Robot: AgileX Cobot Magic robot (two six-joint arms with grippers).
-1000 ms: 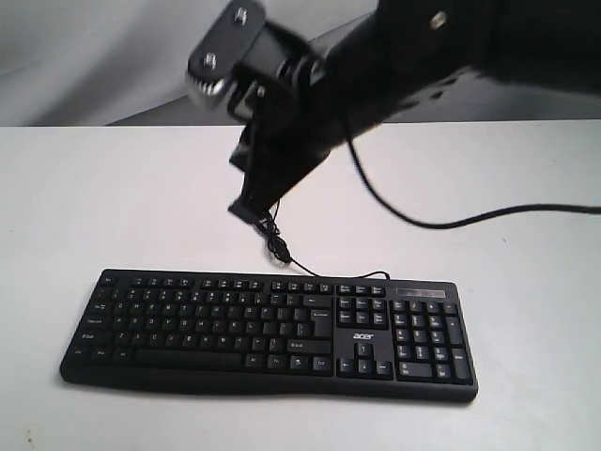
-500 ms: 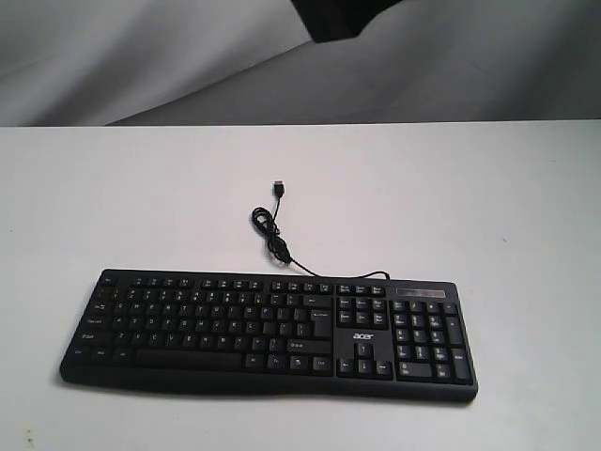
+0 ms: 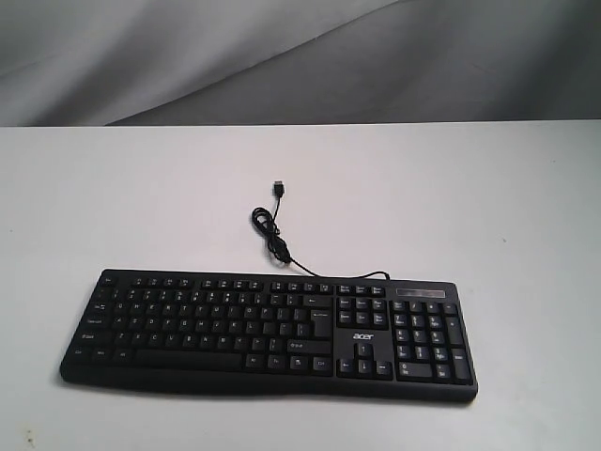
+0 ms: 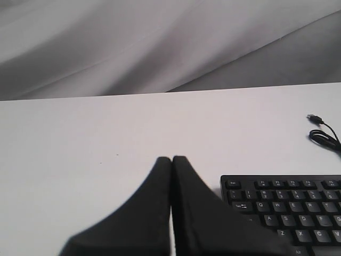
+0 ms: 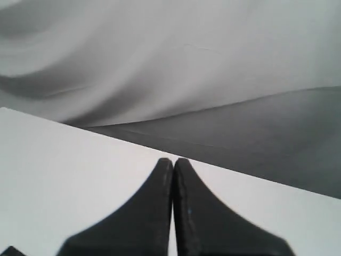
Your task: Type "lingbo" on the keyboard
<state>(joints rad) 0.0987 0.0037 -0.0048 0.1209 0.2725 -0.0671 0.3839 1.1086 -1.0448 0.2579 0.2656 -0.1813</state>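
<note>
L fingers (image 4: 157, 188), R fingers (image 5: 160, 188) pressed together, off keyboard (image 3: 268, 329).

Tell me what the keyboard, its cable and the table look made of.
Keyboard: likely black plastic, matte, with moulded keys and white printed legends. Cable: thin, black, flexible, probably rubber or vinyl sheathed, since it loops loosely. Table: smooth, white, matte surface; the material underneath cannot be told.

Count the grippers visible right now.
2. The left gripper shows only in its wrist view, near the keyboard; the right gripper only in its own. Neither appears in the exterior view.
</note>
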